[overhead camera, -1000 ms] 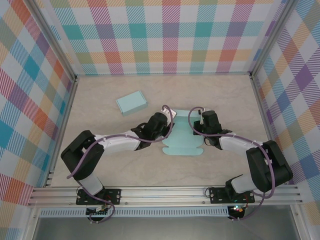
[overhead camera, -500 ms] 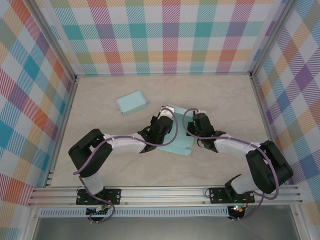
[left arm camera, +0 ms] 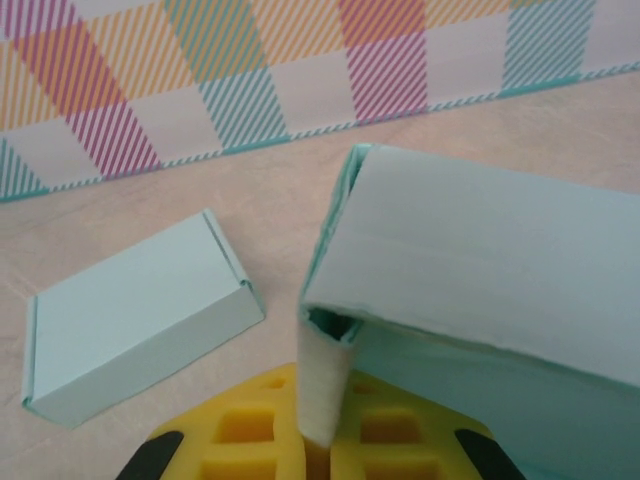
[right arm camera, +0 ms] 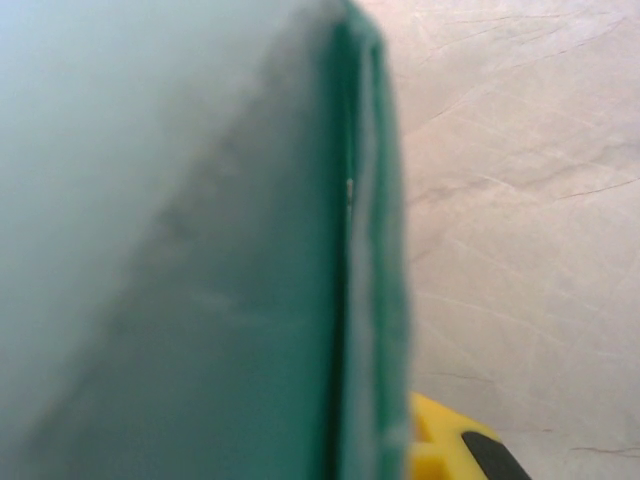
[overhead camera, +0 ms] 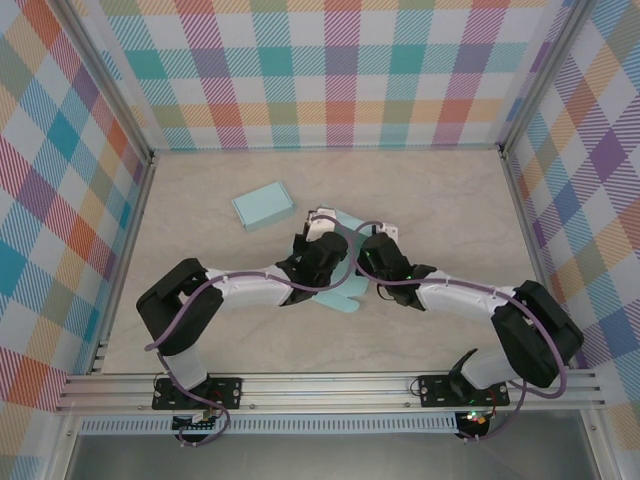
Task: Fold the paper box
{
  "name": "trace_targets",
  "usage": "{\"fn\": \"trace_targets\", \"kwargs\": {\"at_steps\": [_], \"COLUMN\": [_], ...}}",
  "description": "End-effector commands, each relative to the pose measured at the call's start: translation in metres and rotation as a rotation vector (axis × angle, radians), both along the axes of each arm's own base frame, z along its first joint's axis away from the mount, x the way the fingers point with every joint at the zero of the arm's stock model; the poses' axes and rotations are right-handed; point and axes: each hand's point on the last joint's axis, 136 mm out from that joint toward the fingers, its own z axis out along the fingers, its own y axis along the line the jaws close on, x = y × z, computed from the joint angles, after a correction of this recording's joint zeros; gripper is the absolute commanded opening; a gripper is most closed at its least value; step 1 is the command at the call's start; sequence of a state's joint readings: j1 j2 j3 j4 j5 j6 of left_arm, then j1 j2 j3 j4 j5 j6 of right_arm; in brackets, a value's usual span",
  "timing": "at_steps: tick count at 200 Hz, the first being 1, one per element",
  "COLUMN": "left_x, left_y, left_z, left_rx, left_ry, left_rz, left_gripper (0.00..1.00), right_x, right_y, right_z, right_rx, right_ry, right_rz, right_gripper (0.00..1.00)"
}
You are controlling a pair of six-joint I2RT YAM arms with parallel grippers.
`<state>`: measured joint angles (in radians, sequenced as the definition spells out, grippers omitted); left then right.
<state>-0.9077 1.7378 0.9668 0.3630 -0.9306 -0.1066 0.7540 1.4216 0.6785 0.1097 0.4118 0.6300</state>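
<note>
The light blue paper box (overhead camera: 338, 297) is a partly folded blank in the middle of the table, held up between both arms. My left gripper (overhead camera: 322, 243) is shut on a narrow upright flap (left arm camera: 325, 390), which stands between its yellow fingers (left arm camera: 240, 435). One panel (left arm camera: 480, 260) is folded over above that flap. My right gripper (overhead camera: 368, 250) meets the blank from the right. In the right wrist view the teal sheet (right arm camera: 200, 260) stands on edge very close, against a yellow finger (right arm camera: 435, 450); the other finger is hidden behind it.
A finished, closed light blue box (overhead camera: 263, 205) (left arm camera: 130, 320) lies on the table to the back left of the blank. Checked walls enclose the marble-patterned table (overhead camera: 440, 200) on three sides. Bare table top lies to the right and behind.
Both grippers have moved to the left. The whole blank has been lifted and carried to the left, and it looks narrower from above. The finished box has not moved.
</note>
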Motion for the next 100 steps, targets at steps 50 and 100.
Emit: {"fn": "trace_targets", "kwargs": {"at_steps": [50, 100], "left_x": [0.01, -0.01], "left_y": [0.083, 0.044], "left_z": [0.036, 0.034], "left_rx": [-0.197, -0.344], "left_ry": [-0.105, 0.02], "left_rz": [0.304, -0.006], "left_gripper": [0.16, 0.34], "right_x": [-0.009, -0.003], "right_y": [0.047, 0.044], "right_z": [-0.001, -0.001], "right_rx": [0.038, -0.027], "right_ry": [0.078, 0.115], "right_rz": [0.084, 0.047], "right_gripper": [0.0, 0.0]}}
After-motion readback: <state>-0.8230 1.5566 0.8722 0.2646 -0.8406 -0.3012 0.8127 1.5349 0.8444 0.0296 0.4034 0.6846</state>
